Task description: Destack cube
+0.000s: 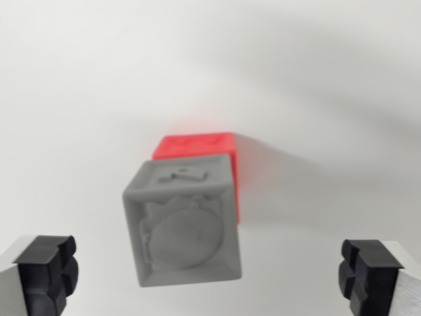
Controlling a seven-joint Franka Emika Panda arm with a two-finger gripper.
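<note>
A grey cube (184,224) with a raised relief on its top face sits stacked on a red cube (210,155), turned slightly askew so the red one shows behind and along the wrist view's right. My gripper (207,276) hovers above the stack, open, with its black fingertips (49,270) wide apart at the lower corners of the view. Nothing is between the fingers, and they do not touch the cubes.
The stack stands on a plain white surface (79,99). A soft shadow falls to the wrist view's right of the cubes.
</note>
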